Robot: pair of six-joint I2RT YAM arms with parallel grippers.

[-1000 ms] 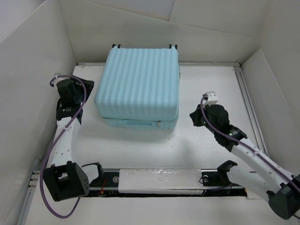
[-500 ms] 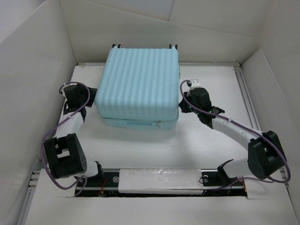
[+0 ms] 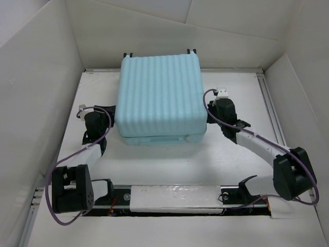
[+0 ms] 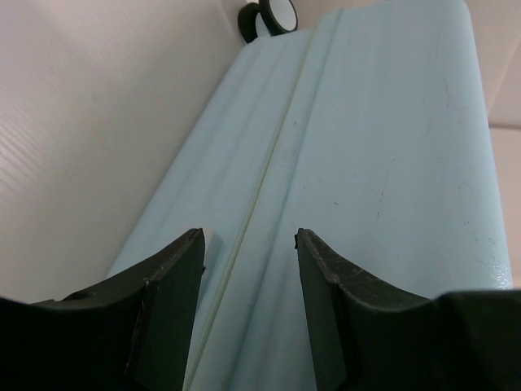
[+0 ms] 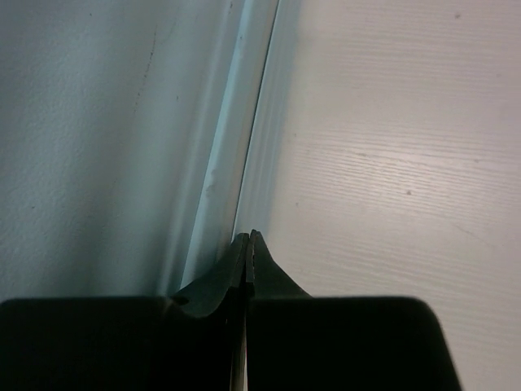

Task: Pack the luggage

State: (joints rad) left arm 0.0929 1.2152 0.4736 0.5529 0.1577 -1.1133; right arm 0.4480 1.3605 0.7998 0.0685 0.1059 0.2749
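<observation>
Inspector: Luggage (image 3: 159, 95) has shifted toward the right arm's side since one second ago. Both wrists have closed in on its flanks, and the left one has also drawn nearer its base.

Operator: State of the left gripper (image 4: 248, 244)?

Inspector: Fingers spread, nothing clamped. They stand astride the seam that runs along the luggage's left flank. Contact cannot be confirmed from the wrist view.

Operator: Right gripper (image 5: 248, 240)?

Inspector: Fingers pressed together, nothing between them. The joined tip sits at the seam ridge low on the right flank, where the shell meets the white table (image 5: 391, 163).

Operator: What does the overhead view add?

Inspector: It shows the luggage closed and lying flat, ribbed shell up, at the table's centre between the two wrists. It does not show either pair of fingertips; only the wrist views do.

Operator: Anything farther out?

Inspector: One caster wheel (image 4: 273, 15), black with a white face, shows at the far end of the left flank.
</observation>
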